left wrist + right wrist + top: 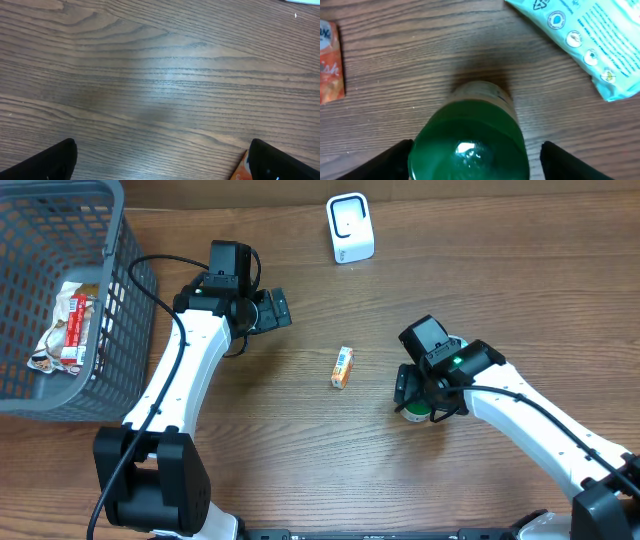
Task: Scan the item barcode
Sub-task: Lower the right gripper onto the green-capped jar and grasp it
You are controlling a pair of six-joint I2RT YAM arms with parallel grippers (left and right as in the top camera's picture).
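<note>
A green bottle (470, 135) stands upright on the wooden table, seen from above in the right wrist view. My right gripper (479, 162) straddles it, open: the left finger (395, 160) is at its side and the right finger (570, 160) stands clear of it. From overhead only a sliver of the bottle (412, 416) shows below the right gripper (418, 402). The white scanner (350, 228) stands at the table's far edge. My left gripper (275, 310) hovers open and empty left of centre, with bare wood between its fingers (55, 160).
An orange snack packet (342, 367) lies mid-table, its corner (241, 171) by my left gripper's right finger. A light blue pack (585, 40) lies just beyond the bottle. A grey basket (120, 290) at the left holds a wrapped snack (70, 325).
</note>
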